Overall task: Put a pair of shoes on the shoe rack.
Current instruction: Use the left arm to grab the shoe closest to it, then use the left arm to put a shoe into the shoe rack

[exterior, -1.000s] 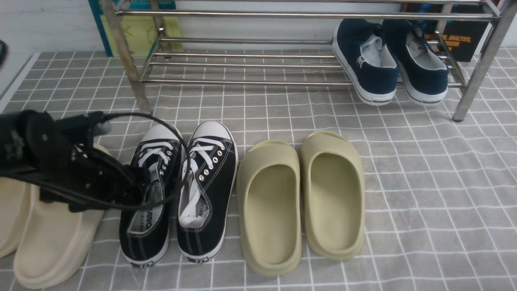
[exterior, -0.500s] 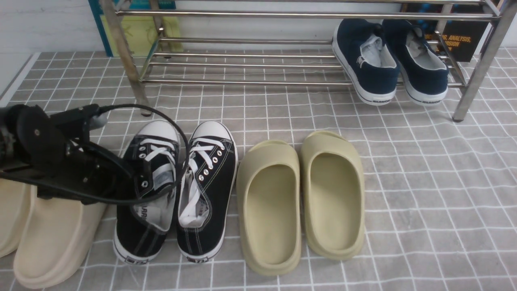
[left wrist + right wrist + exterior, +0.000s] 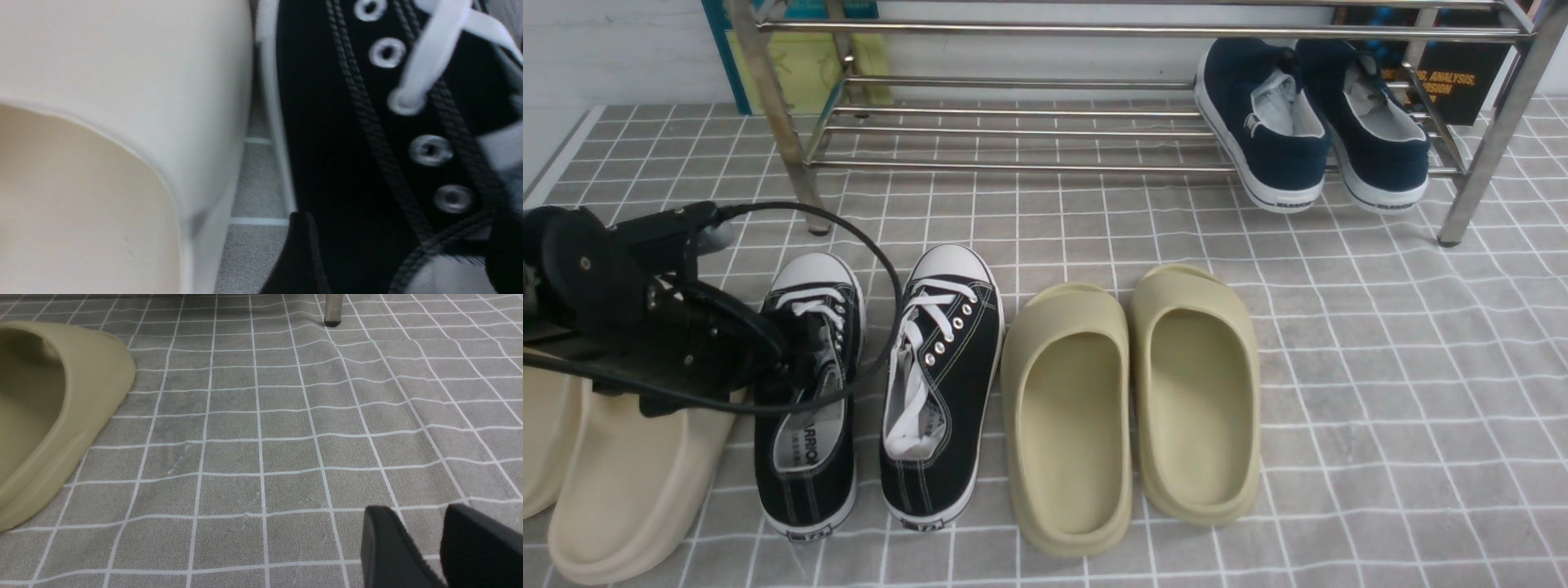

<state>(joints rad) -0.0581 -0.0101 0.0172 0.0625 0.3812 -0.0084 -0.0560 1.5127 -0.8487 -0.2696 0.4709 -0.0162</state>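
Left gripper (image 3: 807,359) jaws wide astride black sneaker (image 3: 807,490) side wall, nothing clamped. Should close firmly on collar before lift; shoe rack (image 3: 1013,166) ahead-right of gripper.

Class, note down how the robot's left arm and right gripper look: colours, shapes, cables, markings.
The left arm is bulky matte black, with a round disc-shaped housing and a thin black cable looping out. The right gripper has two flat black fingers with rounded tips, one finely textured. No markings show.
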